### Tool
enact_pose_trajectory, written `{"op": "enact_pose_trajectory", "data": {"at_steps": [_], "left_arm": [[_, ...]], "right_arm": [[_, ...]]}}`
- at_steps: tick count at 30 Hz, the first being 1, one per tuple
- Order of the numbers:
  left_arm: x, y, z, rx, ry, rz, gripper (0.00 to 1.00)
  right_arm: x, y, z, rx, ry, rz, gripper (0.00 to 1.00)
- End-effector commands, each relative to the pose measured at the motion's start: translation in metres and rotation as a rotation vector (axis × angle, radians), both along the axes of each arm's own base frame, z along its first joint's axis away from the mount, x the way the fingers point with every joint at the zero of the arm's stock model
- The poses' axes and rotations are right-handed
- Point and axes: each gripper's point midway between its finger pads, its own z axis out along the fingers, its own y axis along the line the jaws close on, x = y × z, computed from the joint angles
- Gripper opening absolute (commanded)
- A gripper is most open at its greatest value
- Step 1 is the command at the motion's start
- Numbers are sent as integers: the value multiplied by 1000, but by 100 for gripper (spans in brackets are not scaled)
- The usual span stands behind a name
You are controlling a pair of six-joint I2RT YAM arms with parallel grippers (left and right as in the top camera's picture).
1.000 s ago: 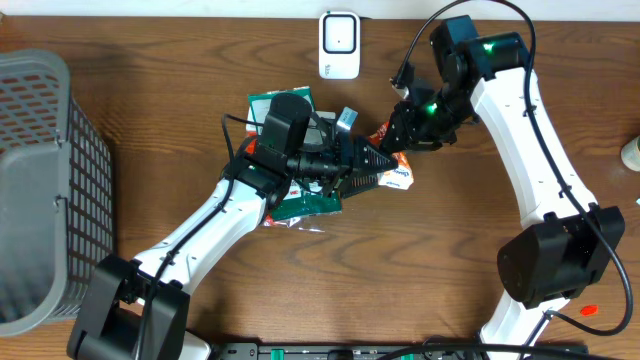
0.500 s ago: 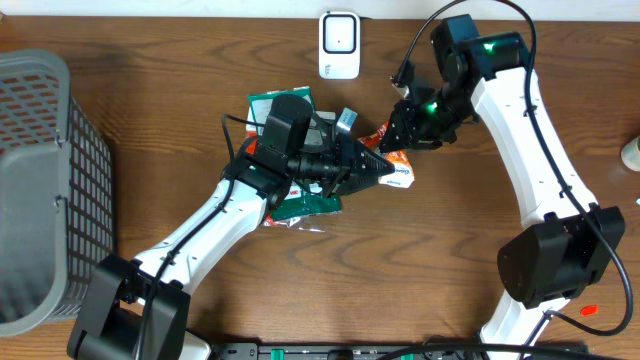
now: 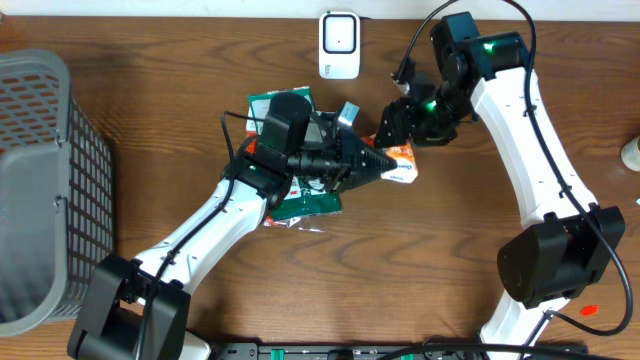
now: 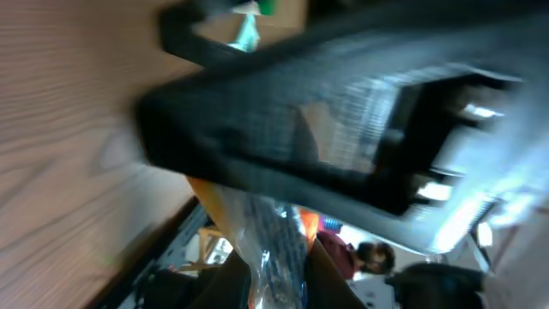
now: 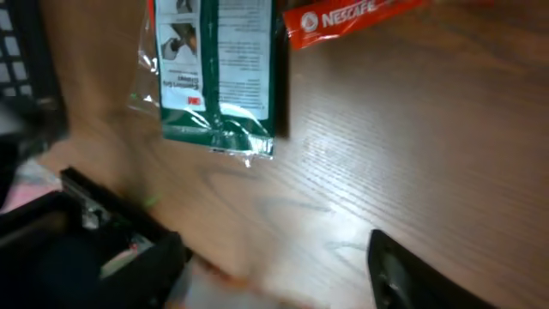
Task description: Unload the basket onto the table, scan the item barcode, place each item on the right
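Over the last second our left pincer (image 3: 381, 161) has closed onto the packet (image 3: 402, 172) at mid-table. Our right pincer (image 3: 392, 122) has opened, let go and now holds nothing. We judge the handover done, with the scanner (image 3: 339, 45) next. The half-hidden packet seems to lie diagonally, its far end toward the right pincer.

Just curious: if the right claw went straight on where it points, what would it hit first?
Likely the orange packet pinched in the left claw, just ahead of the right claw; heights are unclear.
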Motion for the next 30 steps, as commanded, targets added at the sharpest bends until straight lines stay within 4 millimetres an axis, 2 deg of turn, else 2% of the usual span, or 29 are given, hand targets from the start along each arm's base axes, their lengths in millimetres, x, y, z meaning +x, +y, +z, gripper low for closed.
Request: {"op": "enact_pose_trajectory", "data": {"at_steps": [1,4,9,12,15,18,20,24,28,30], "left_arm": [[2,6,23,-66,-3,-30,7],[10,15,43,-121,-40,-17,7],[16,26,45,-127,-32,-11,7],[16,27,45,-127,-28,-14,8],[20,29,46,-128,-18,4,7],[30,36,55,-153,-41,50,8],[38,42,70,-195,-73,90,7],[50,59,114,-332,-147,186,8],[55,69,136,-426,20,228,7],[57,72,143,-457,28,245,7]], "right_arm": [[13,-27,-9,-146,-38,-51,67],[25,-49,-12,-214,-56,-136,66],[41,-88,-12,-225,-66,-252,68],[49,-124,-12,-245,-69,-346,69],[55,-173,-18,-350,-70,-476,68],[54,-201,-29,-378,-31,-535,66],[53,-211,-39,-384,5,-554,65],[50,-224,-70,-425,91,-557,64],[39,-232,-104,-499,208,-527,61],[33,-235,-122,-539,261,-508,59]]}}
